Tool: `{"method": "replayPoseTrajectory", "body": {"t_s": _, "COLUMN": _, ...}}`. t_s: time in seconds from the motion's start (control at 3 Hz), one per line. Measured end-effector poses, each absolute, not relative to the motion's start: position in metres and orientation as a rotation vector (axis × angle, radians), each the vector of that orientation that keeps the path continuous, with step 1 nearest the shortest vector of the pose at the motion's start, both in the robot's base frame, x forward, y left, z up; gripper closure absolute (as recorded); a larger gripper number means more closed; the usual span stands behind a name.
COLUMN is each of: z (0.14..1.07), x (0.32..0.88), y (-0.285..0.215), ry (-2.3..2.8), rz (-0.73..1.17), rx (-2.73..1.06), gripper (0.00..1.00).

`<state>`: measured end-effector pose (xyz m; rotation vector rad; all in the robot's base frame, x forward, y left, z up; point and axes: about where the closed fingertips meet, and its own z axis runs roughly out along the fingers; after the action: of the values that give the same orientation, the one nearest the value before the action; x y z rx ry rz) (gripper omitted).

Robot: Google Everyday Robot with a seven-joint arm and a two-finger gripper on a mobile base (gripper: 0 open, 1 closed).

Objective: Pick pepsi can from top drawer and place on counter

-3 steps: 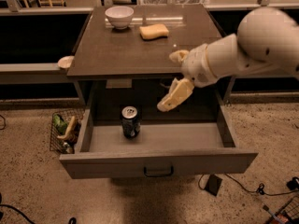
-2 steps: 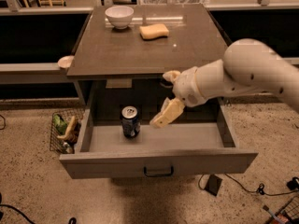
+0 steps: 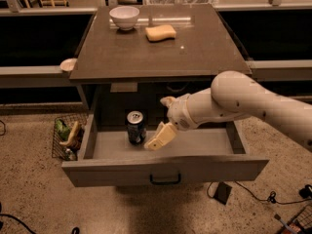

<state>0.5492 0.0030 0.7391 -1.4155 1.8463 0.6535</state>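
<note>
The top drawer (image 3: 165, 168) stands open, and the pepsi can (image 3: 136, 128) is upright inside it, toward the left. The end effector (image 3: 158, 123) is just beside the can with its fingers apart and grasps nothing yet. The grasp, the lift and the placing on the bench (image 3: 161, 50) are not yet done.

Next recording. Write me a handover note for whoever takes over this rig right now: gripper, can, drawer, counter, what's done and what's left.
Gripper: open, down inside the drawer, close to the can's right side; not closed on it, contact unclear.
Small dark blue pepsi can with silver top: upright on the drawer floor, left of centre.
Wide grey-brown wooden top drawer: pulled out.
Flat dark grey-brown counter: white bowl and yellow sponge sit near its back edge.
Done: drawer open, gripper at the can.
Left: grasp, lift, place on counter.
</note>
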Motion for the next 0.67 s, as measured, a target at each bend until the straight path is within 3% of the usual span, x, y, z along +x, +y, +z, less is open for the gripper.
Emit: {"method": "replayPoseTrajectory", "body": {"t_s": 0.67, "z": 0.685, "x": 0.582, "y": 0.023, "ry": 1.883, "rz": 0.688, "rx": -1.301, "gripper": 0.00}}
